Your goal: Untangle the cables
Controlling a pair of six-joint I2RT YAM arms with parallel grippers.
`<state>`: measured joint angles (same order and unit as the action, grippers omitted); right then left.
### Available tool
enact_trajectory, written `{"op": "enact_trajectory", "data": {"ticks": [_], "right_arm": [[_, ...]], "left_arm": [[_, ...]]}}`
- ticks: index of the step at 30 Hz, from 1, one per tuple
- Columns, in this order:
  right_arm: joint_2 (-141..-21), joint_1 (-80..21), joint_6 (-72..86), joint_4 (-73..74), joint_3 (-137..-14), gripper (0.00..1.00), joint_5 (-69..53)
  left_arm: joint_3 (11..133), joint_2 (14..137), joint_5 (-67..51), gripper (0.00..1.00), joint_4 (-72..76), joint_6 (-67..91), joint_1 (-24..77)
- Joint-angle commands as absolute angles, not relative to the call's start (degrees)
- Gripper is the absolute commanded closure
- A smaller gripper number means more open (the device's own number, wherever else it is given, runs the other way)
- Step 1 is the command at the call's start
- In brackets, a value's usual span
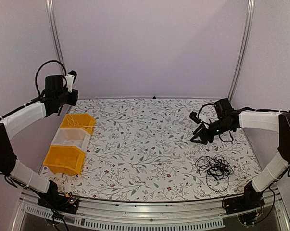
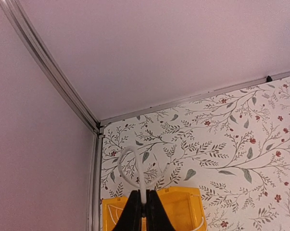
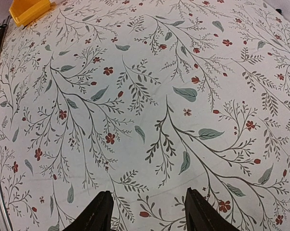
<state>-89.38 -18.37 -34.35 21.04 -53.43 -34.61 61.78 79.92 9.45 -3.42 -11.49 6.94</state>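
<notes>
The black cables [image 1: 214, 167] lie as a loose looping bundle on the floral tablecloth at the front right; neither wrist view shows them. My right gripper [image 1: 198, 137] hovers behind and to the left of the bundle, apart from it. In the right wrist view it [image 3: 147, 204] is open and empty over bare cloth. My left gripper [image 1: 71, 98] is raised at the back left above the bins. In the left wrist view it [image 2: 144, 197] is shut on a thin white cable [image 2: 130, 163] that loops up from between the fingers.
Three bins stand in a row at the left: a yellow one [image 1: 78, 122], a clear one [image 1: 70, 138] and a yellow one [image 1: 65, 159]. The far yellow bin [image 2: 178, 207] is right below my left gripper. Walls and metal posts [image 2: 53, 72] enclose the table.
</notes>
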Motion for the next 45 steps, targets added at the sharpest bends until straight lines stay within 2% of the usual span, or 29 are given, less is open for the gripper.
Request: {"op": "enact_trajectory", "data": {"ticks": [1,17,23,34,38,43,45], "right_arm": [[-90.56,-18.53,-35.22,22.09,-54.12,0.45,-34.71],[-92.94,-18.54,-35.99,23.54,-55.1,0.45,-34.89],[-93.25,-18.52,-36.03,23.82,-55.24,0.44,-34.8],[-92.55,-18.5,-35.59,24.17,-55.64,0.44,-34.98],[-91.47,-18.52,-35.12,24.09,-55.55,0.44,-35.49],[-91.67,-18.54,-35.07,24.17,-55.71,0.44,-35.47],[-91.63,-18.48,-34.99,24.21,-55.8,0.44,-35.59]], "left_arm": [[59.42,81.43,8.77,1.0,-5.49,-6.39,5.49],[63.35,92.19,0.5,1.0,-20.44,7.12,1.77],[63.73,93.06,1.3,1.0,-22.33,8.61,1.03],[73.71,104.43,4.76,1.0,-26.38,8.55,0.04],[74.98,105.11,5.19,0.92,-28.15,9.18,0.15],[73.34,101.2,7.57,0.73,-28.21,9.2,0.44],[72.74,99.03,8.49,0.68,-28.48,9.22,0.44]]}}
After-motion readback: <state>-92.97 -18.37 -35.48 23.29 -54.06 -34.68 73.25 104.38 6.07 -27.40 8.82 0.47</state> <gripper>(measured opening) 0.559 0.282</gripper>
